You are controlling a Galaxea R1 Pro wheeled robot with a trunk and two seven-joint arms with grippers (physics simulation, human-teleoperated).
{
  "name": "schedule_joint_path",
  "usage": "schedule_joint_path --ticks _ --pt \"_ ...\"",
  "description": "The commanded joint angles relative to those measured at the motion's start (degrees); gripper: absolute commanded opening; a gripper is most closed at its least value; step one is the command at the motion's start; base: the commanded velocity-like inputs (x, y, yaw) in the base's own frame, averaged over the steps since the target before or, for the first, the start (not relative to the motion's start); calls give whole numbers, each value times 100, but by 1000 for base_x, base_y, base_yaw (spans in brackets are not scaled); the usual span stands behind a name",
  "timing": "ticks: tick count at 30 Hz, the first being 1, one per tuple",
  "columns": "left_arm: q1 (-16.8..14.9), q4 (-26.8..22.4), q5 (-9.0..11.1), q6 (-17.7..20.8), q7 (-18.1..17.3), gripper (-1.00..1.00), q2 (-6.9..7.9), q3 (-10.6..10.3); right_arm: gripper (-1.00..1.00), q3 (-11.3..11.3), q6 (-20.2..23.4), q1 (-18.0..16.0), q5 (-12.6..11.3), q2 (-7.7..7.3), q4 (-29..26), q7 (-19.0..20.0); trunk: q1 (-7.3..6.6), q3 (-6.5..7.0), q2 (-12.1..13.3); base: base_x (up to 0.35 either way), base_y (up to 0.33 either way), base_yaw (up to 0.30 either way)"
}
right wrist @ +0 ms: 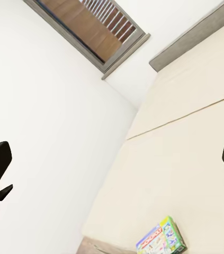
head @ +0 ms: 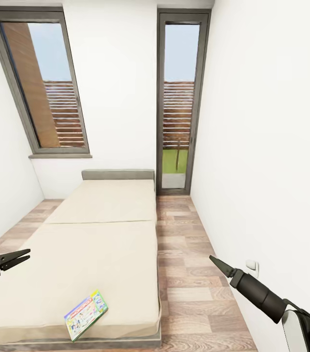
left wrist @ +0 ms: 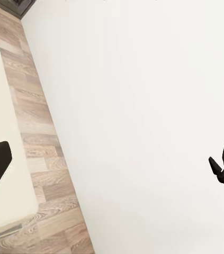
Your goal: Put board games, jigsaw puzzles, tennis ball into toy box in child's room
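Item: board game [head: 85, 314], pale green-edged flat box with colourful print, lying skewed near the foot edge of the bed [head: 101, 244]. Likely light, stiff card with a slick printed lid; a pinch across one overhanging or lifted edge seems the best hold, since it lies flat on soft mattress.

Left gripper [head: 22, 256]: black tapered fingers, parted wide, empty, hovering over the bed's left side.

Right gripper [head: 214, 261]: dark pointed tip over the wood-plank floor [head: 194, 274]; whether its jaws are spread or closed, I cannot tell from the head view; the wrist view shows fingers apart, nothing held.

Beyond: beige two-section mattress, low grey headboard [head: 118, 174], white walls, grey-framed window [head: 42, 83] and glazed door [head: 178, 102].
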Motion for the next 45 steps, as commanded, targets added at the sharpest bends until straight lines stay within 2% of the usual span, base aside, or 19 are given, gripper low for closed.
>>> schedule_joint_path --ticks 1,16,45 --pt "-5 1 -7 61 -26 100 1 1 100 -11 35 -7 -16 5 -2 12 4 -14 -13 35 58 0" --pt "-5 1 -6 61 -26 100 1 1 100 -18 36 -7 -22 5 -1 12 4 -14 -13 56 123 0" --pt "-5 0 -1 61 -26 100 1 1 100 -3 36 -7 -14 5 11 -40 4 -14 -13 140 118 0"
